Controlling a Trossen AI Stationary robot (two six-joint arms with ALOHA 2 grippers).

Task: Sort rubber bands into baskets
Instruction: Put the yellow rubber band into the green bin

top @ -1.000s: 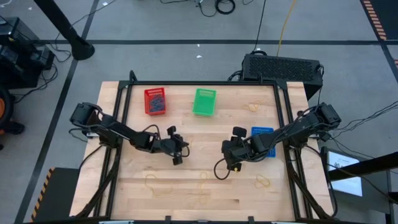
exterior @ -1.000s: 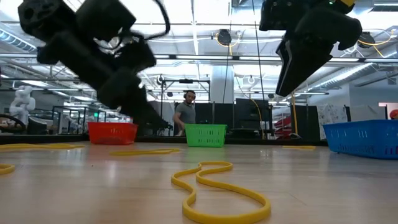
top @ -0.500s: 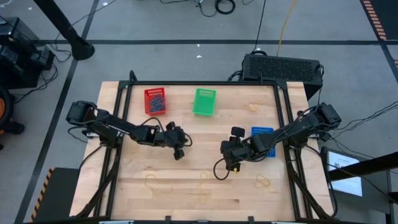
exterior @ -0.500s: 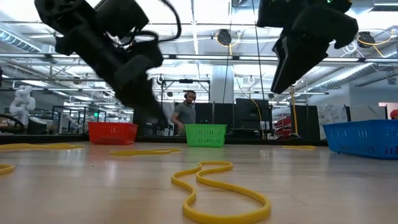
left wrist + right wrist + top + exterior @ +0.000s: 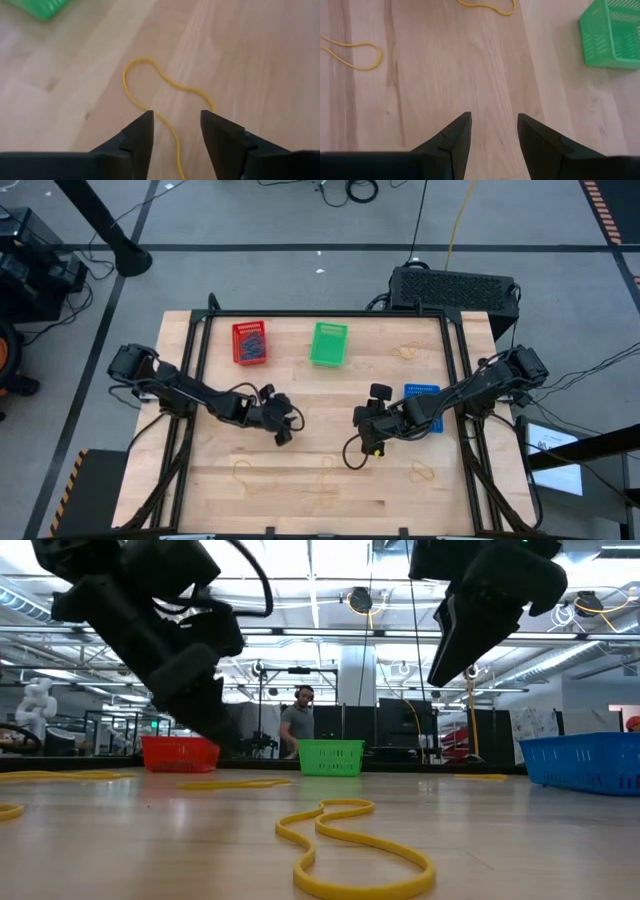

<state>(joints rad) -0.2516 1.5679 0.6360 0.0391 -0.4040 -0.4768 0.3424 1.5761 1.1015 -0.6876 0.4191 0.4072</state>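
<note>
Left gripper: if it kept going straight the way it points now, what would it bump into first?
Probably the yellow rubber band lying on the wooden table; the left gripper is open with the band running between its fingers.

Between the left hand [image 5: 283, 423] and the right hand [image 5: 367, 427] the worktop [image 5: 330, 405] lies bare. Toward twelve o'clock stand the red basket [image 5: 249, 342] and green basket [image 5: 328, 343], with open wood between them; the blue basket [image 5: 424, 406] sits at three o'clock, just behind the right hand.
</note>
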